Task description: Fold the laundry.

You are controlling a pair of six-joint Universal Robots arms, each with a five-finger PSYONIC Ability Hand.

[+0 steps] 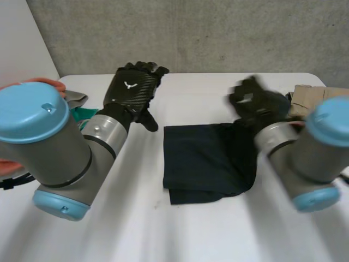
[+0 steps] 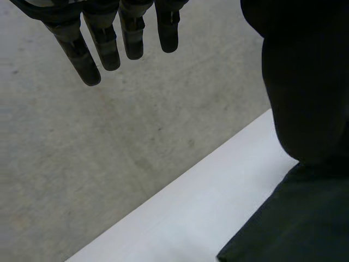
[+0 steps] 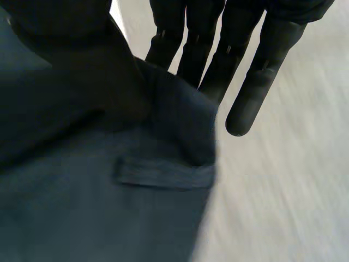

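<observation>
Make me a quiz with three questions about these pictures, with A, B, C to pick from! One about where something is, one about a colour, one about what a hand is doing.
1. Where does the dark cloth lie?
A) on the white table
B) on the floor
C) in a basket

2. What colour are the arm caps?
A) red
B) yellow
C) light blue

3. What is the left hand doing?
A) gripping the cloth
B) open, holding nothing
C) making a fist

Answers:
1 A, the cloth lies on the table between the arms.
2 C, both arms carry light-blue caps.
3 B, its fingers are straight with nothing in them.
</observation>
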